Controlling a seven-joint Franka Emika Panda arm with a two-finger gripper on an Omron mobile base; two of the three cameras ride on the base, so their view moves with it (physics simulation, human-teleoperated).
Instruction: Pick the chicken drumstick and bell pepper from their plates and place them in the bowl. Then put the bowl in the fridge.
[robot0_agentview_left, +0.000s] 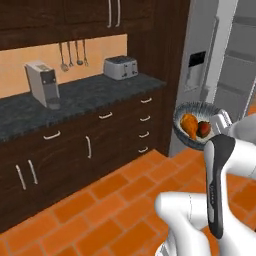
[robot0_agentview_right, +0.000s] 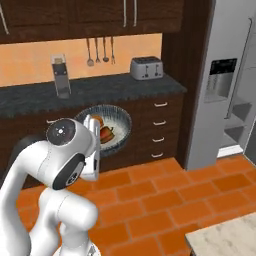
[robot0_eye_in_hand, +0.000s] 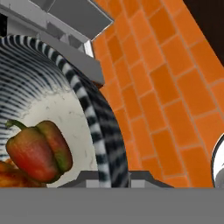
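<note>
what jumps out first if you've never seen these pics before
The bowl held up in mid-air above the orange tile floor, with the chicken drumstick and bell pepper inside. The tool grips its rim. To the right stands the fridge, its right-hand door open on shelves.
</note>
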